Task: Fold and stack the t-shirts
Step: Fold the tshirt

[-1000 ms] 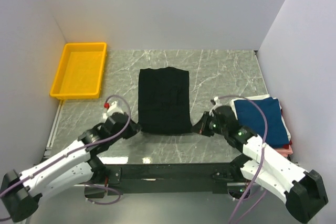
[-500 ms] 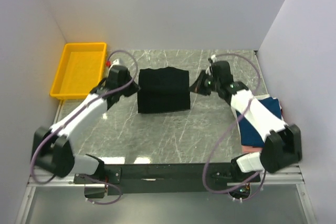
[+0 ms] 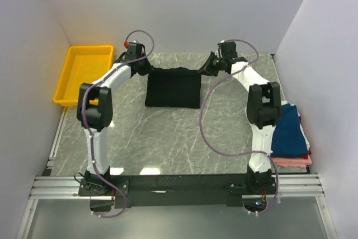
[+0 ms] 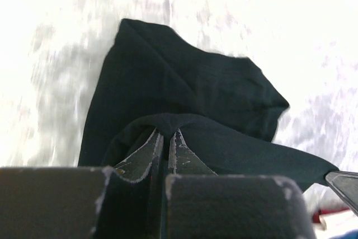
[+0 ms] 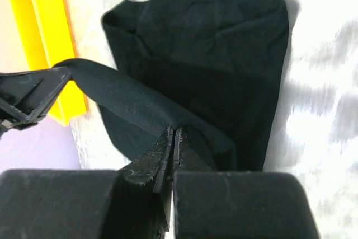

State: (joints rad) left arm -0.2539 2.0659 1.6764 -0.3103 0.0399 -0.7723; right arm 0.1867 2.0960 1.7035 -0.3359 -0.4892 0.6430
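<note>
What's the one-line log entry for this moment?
phase: fold | left gripper: shut on black shirt | right gripper: shut on black shirt

On my right wrist feed, the right gripper (image 5: 172, 132) has its jaws pinched together on a raised fold of the black t-shirt (image 5: 224, 54). From that pinch, a taut band of the cloth runs up and left to the left gripper (image 5: 59, 76), which meets its other end. The rest of the shirt lies doubled on the pale marble table (image 5: 324, 82). The yellow tray (image 5: 47, 32) sits at the upper left.
</note>
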